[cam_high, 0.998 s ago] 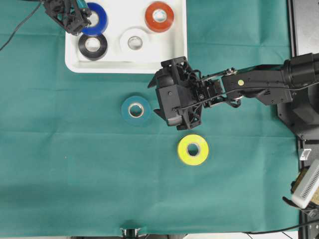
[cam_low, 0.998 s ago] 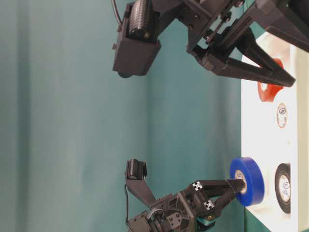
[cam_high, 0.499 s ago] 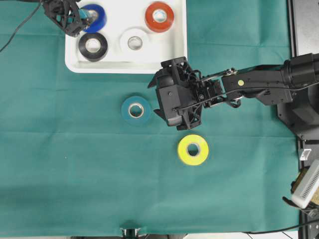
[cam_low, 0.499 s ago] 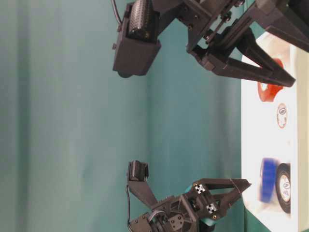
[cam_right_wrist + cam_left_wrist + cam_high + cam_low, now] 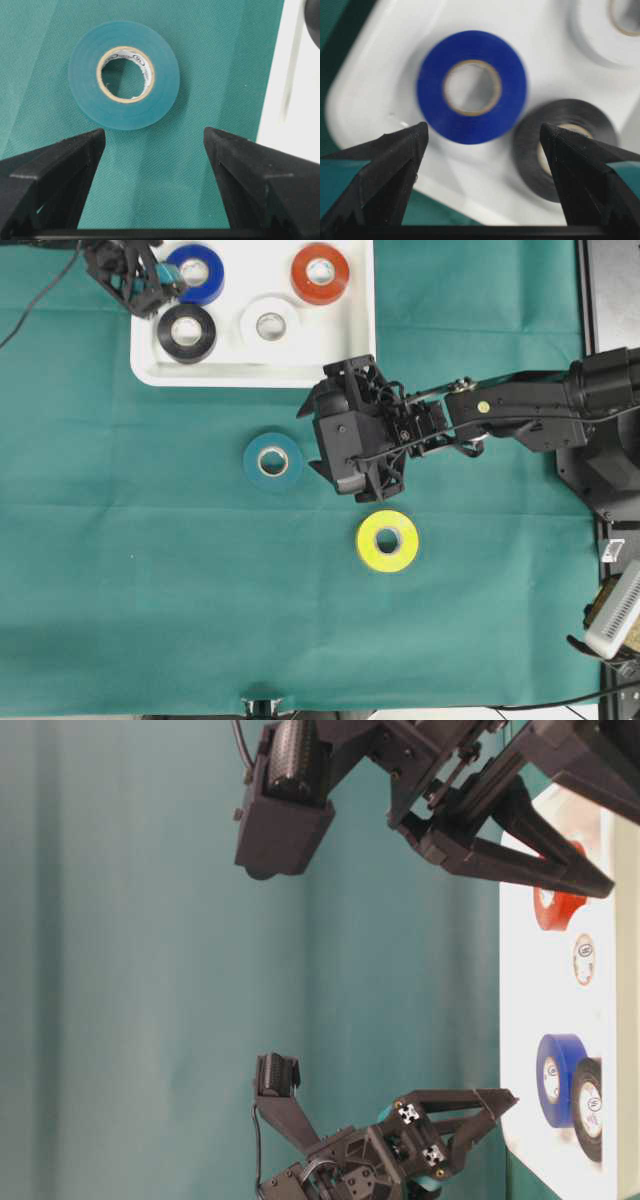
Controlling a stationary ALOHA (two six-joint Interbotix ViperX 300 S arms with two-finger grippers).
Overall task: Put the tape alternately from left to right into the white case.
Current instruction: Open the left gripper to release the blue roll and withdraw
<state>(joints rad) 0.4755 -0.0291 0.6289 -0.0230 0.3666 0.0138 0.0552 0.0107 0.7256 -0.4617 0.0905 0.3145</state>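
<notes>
Four rolls, blue (image 5: 195,272), black (image 5: 186,332), white (image 5: 270,324) and red (image 5: 320,273), are seen lying in the white case (image 5: 352,358), while teal (image 5: 273,461) and yellow (image 5: 387,540) are left on the green cloth (image 5: 120,570) near the empty, spread-jawed right gripper (image 5: 318,440); the left gripper (image 5: 168,282) is likewise spread and empty.

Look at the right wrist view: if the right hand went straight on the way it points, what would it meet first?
Probably the teal tape roll, lying flat on the green cloth just ahead of the open right hand; how high the hand hangs is unclear.
</notes>
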